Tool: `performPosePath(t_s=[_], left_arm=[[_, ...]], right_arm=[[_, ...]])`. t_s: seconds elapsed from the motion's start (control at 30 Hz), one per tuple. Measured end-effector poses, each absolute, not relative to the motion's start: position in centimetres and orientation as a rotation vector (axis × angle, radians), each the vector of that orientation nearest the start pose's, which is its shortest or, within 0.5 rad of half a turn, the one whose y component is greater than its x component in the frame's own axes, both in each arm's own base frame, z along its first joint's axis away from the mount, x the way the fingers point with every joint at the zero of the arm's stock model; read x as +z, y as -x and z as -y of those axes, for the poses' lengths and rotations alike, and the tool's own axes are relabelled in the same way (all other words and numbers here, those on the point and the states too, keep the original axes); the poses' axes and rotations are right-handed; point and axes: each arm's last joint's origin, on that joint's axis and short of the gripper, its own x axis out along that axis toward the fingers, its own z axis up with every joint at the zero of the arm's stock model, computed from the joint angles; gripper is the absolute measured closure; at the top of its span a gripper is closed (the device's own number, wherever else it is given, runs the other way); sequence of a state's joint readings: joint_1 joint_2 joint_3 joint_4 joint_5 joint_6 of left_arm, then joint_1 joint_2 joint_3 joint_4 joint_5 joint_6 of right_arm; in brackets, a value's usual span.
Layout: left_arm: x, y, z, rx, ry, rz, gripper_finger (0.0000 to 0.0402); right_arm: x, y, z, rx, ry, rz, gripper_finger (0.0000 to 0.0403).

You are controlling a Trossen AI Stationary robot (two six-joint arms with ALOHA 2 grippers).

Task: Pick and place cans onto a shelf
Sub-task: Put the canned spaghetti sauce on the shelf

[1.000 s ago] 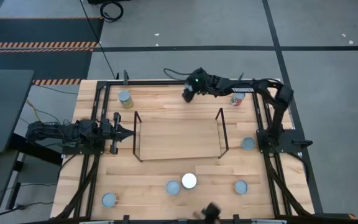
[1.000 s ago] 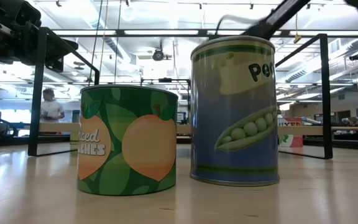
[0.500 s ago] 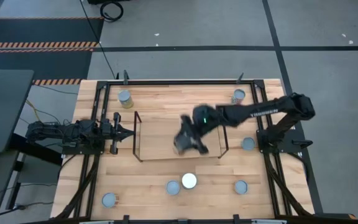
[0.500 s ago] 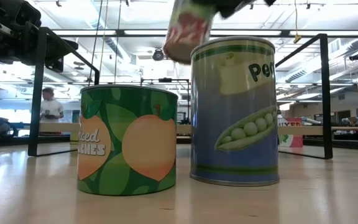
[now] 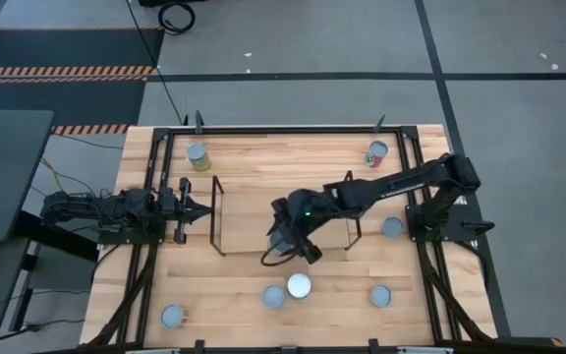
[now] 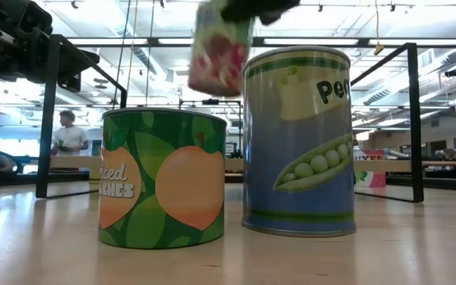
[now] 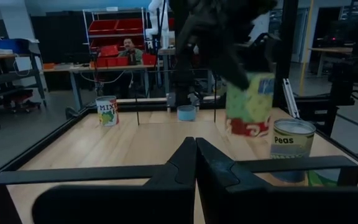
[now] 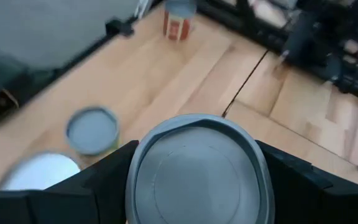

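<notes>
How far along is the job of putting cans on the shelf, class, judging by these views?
Done: nothing yet; the shelf holds no cans. In hand: the right gripper is shut on one can, held in the air over the shelf's front part. Left: setting it down, then the seven other cans on the table. The left gripper waits, shut, beside the shelf's left end.

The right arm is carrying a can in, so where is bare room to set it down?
The shelf is bare between its wire ends, left of the right gripper holding the can. The front edge is crowded: the peaches can touches the peas can.
</notes>
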State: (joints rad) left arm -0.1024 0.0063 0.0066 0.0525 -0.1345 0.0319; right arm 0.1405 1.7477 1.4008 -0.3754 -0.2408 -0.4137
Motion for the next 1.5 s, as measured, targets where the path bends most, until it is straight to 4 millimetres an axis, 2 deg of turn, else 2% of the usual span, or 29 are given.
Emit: performPosePath(t_s=[0.13, 0.27, 0.37, 0.67, 0.83, 1.23, 1.5], left_arm=[[17.0, -9.7, 0.6, 0.032, -0.026, 0.051, 0.0390], [17.0, -9.7, 0.6, 0.032, -0.026, 0.051, 0.0390], [17.0, -9.7, 0.6, 0.032, -0.026, 0.051, 0.0390], [17.0, -9.7, 0.6, 0.032, -0.026, 0.051, 0.0390], [17.0, -9.7, 0.6, 0.032, -0.026, 0.051, 0.0390], [17.0, -9.7, 0.6, 0.033, -0.026, 0.052, 0.0390], [17.0, -9.7, 0.6, 0.033, -0.026, 0.052, 0.0390]], right_arm=[[25.9, -38.7, -5.6, 0.581, 0.444, -0.747, 0.0111], [24.7, -39.2, -5.7, 0.644, 0.586, -0.740, 0.0111], [24.0, -39.6, -5.8, 0.669, 0.614, -0.727, 0.0111], [23.9, -39.8, -4.5, 0.615, 0.579, -0.751, 0.0093], [22.7, -40.0, -3.8, 0.591, 0.570, -0.791, 0.0082], [22.6, -40.0, -3.6, 0.519, 0.561, -0.804, 0.0079], [22.5, -40.0, -3.3, 0.427, 0.549, -0.842, 0.0050]])
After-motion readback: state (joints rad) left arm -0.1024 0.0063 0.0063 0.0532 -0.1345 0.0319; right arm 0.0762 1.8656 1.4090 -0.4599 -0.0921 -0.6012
